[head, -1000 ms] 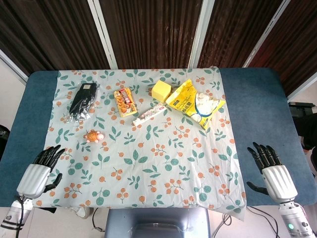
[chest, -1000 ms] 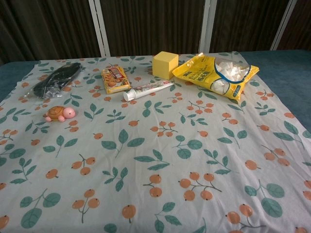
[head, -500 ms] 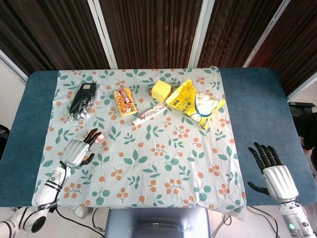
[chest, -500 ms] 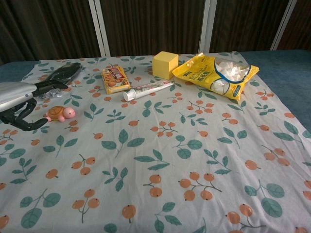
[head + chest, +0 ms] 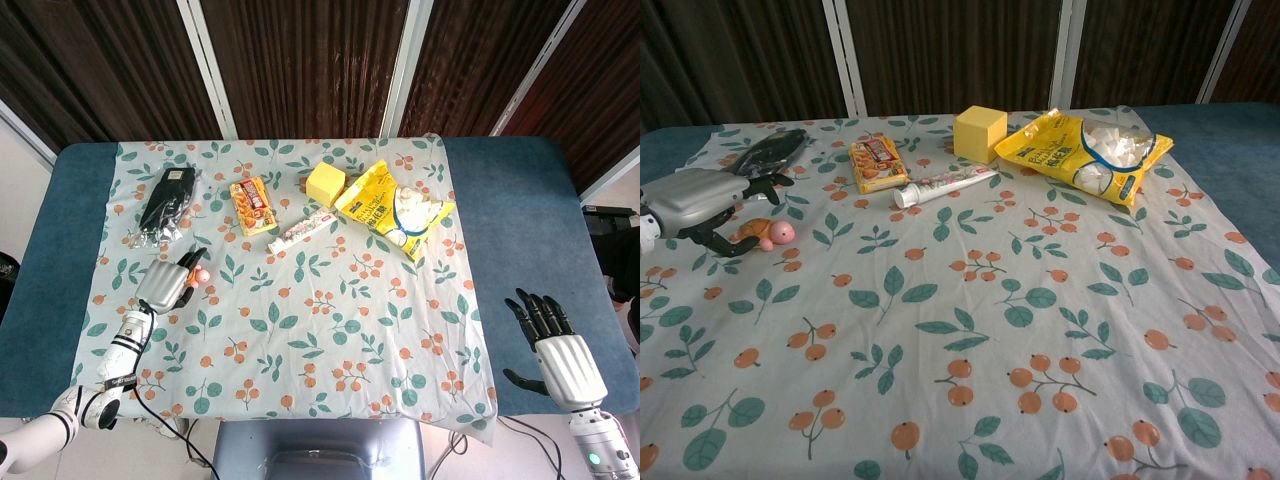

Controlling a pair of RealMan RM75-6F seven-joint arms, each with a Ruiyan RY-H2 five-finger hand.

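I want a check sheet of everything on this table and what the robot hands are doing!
Surface: floral cloth over blue table.
Job's things: small orange-and-pink toy turtle, under left hand.
Clutter: black packet, orange snack box, white tube, yellow cube, yellow snack bag.
Hands: left hand over the turtle, grip unclear; right hand spread, holds nothing.
Cables: black cable at front edge.
Surroundings: dark slatted wall.
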